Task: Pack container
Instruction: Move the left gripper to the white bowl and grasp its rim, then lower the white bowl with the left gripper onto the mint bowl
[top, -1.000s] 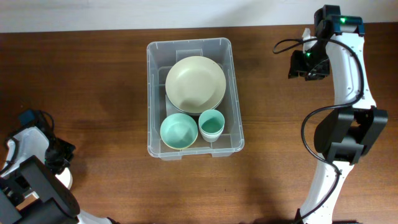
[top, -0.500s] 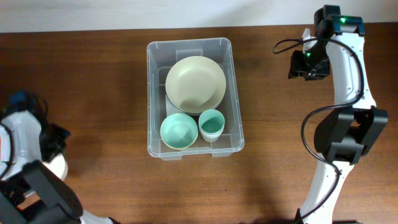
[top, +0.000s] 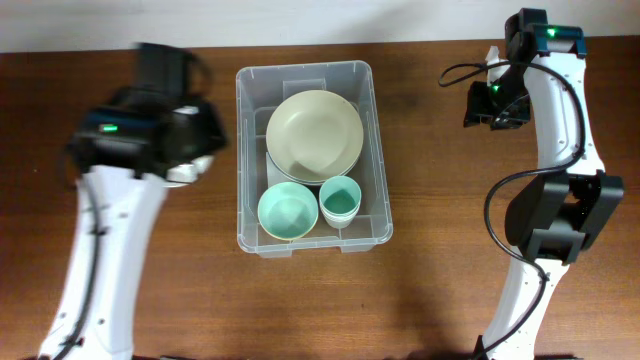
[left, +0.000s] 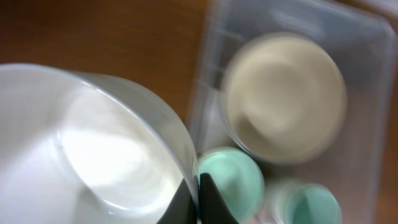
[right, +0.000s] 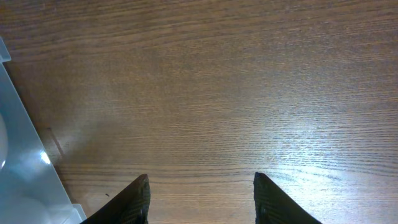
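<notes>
Your left gripper (left: 198, 199) has swung in beside the container (top: 243, 160).
It pinches a white bowl (left: 93, 149) by the rim, ready for loading; your right gripper (right: 202, 193) stands half-spread, empty.

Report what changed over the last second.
The left gripper swung from the near-left corner up beside the container, shut on the rim of a white bowl. The right gripper, open, and the plate, green bowl and cup in the container stayed put.
</notes>
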